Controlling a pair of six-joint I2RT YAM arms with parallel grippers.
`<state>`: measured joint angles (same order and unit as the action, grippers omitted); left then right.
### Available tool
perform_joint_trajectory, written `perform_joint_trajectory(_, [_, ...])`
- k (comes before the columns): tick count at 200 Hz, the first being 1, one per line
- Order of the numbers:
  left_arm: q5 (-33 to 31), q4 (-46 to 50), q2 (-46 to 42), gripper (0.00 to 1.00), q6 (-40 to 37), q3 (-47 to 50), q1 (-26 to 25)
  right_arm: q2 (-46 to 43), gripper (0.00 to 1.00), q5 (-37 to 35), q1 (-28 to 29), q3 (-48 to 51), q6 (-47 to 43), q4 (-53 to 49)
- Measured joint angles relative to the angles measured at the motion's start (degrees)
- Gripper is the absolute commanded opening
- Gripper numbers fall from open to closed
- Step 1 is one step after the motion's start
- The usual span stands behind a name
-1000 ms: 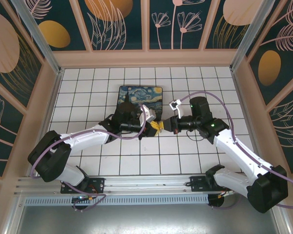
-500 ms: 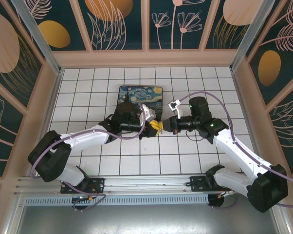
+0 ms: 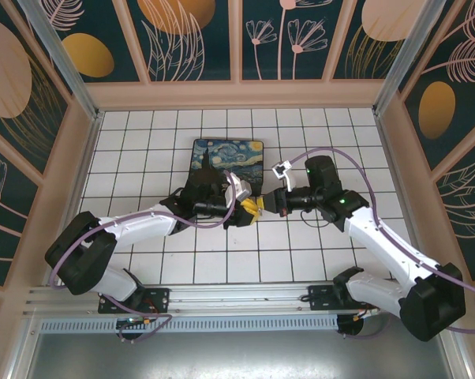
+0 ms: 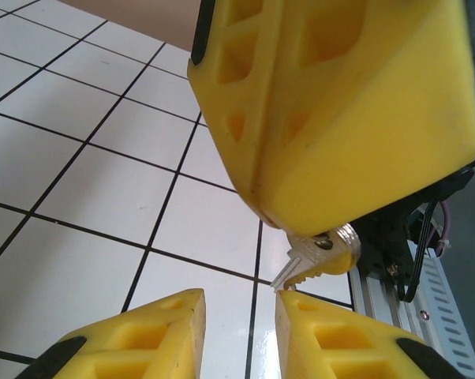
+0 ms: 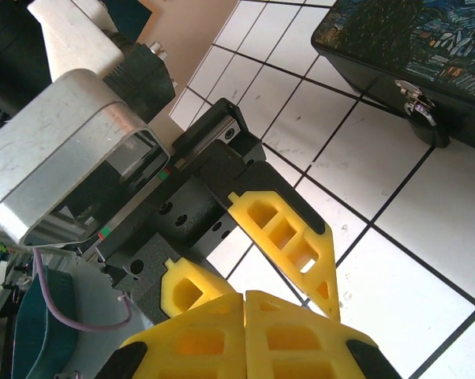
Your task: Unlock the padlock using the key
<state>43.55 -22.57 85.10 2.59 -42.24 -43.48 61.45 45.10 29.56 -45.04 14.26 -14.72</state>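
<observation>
Early stage, by the look of it. Got the key (image 4: pixel 311 257) off the counter (image 3: pixel 143 134) and pinched at the tips of the right hand (image 5: pixel 244 304), fingers closed tight on it, toothed blade poking out underneath. Facing it, just beside, the left hand (image 4: pixel 239 312): parted a little, gripping nothing, with the blade tip hanging just above its gap and no contact as far as visible. Meeting mid-counter, just in front of the black box (image 3: pixel 228 156) with the painted lid. Can't pick out the padlock for sure. Spotted a small silvery fitting (image 5: pixel 415 99) on the box's front wall in the right wrist view, possibly a hasp or the lock itself, too small to call. Reads as a regrasp or hand-over of the key rather than insertion. Left to do, judging from this: settle the key grip, get to the padlock, line up with the keyway, insert, turn, pop the shackle. No sign of any of that done yet.
</observation>
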Motion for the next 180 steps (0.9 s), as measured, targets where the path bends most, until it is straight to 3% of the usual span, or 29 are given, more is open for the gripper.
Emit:
perform_joint_trajectory(47, [1.2,0.1,-0.1,0.35,0.0,0.0,0.0,0.3,0.06,-0.1,0.0,-0.1,0.0,0.0])
perform_joint_trajectory(87, [1.0,0.0,-1.0,0.26,0.0,0.3,0.0,0.6,0.06,0.0,-0.3,-1.1,0.0,0.0])
perform_joint_trajectory(180, [0.7,-0.4,-1.0,0.21,0.0,0.4,0.0,0.6,0.06,0.0,0.2,-1.5,-0.2,0.0])
